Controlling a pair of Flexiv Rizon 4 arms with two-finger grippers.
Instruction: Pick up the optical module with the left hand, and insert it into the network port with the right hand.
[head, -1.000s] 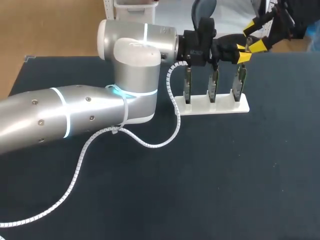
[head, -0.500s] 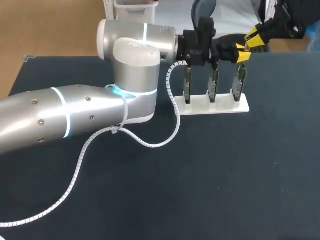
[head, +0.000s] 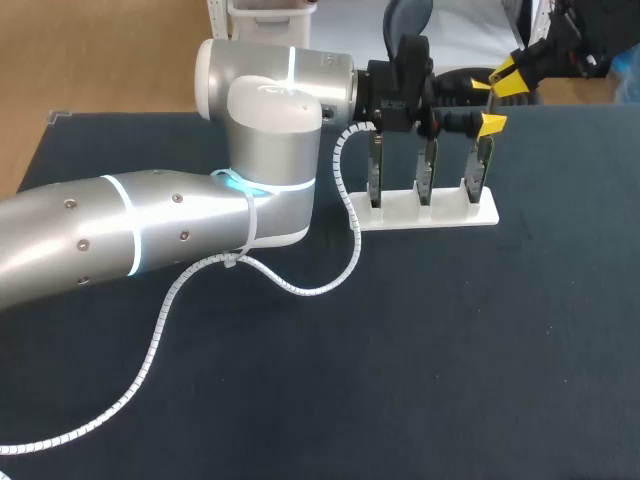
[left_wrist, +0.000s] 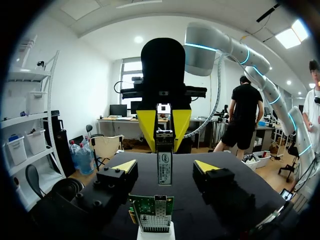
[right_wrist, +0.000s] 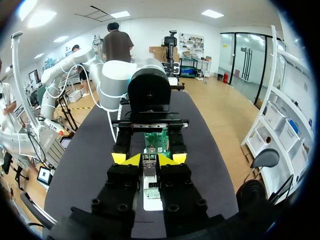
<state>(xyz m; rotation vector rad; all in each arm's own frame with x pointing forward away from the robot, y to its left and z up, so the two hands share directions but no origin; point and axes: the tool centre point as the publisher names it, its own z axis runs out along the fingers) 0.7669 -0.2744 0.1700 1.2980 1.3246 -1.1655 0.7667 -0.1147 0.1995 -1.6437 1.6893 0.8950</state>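
The optical module (left_wrist: 164, 167), a slim metal bar with a label, hangs upright in the yellow fingertips of my right gripper (left_wrist: 164, 125), which is shut on its top end. My left gripper (left_wrist: 165, 166) stands open, a fingertip on either side of the module and clear of it. In the right wrist view my right gripper (right_wrist: 148, 160) pinches the module (right_wrist: 149, 169), and the left gripper faces it from ahead. Both grippers, left (head: 487, 106) and right (head: 508, 79), meet above the right-hand end of the white stand (head: 440, 214). Directly below stands a green network card (left_wrist: 152, 212).
The white stand holds three upright green cards (head: 425, 172) in a row at the back of the dark table (head: 420, 350). My left arm (head: 150, 235) lies across the left half, trailing a white coiled cable (head: 300, 288). The table's back edge is close behind the grippers.
My right gripper came in and shut on the module's top end. After that my left gripper opened and let the module go.
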